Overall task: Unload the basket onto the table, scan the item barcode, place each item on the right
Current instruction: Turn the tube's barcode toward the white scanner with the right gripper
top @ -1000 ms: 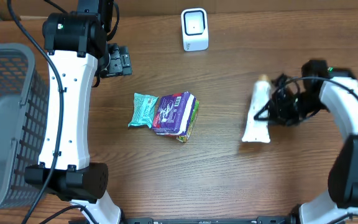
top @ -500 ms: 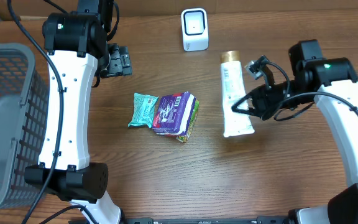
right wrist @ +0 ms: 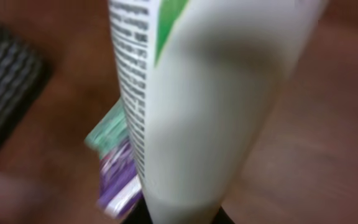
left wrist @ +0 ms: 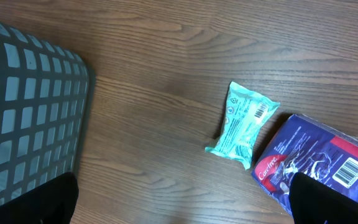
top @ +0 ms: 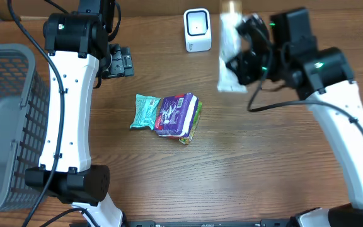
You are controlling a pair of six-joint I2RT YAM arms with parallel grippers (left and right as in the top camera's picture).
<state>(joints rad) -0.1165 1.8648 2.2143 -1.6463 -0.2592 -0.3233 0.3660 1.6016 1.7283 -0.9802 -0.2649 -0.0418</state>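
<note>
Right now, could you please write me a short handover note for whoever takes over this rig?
Left gripper: open, holding nothing, above the table near the basket.
Right gripper: shut on the white tube, held up just right of the scanner.
On the table: teal packet and purple pack, lying against each other at the centre.
Done: the tube is picked up and brought to the scanner.
Left: turn the tube's barcode to the scanner window. The pictures do not show whether it has scanned. The teal packet and purple pack are untouched.
</note>
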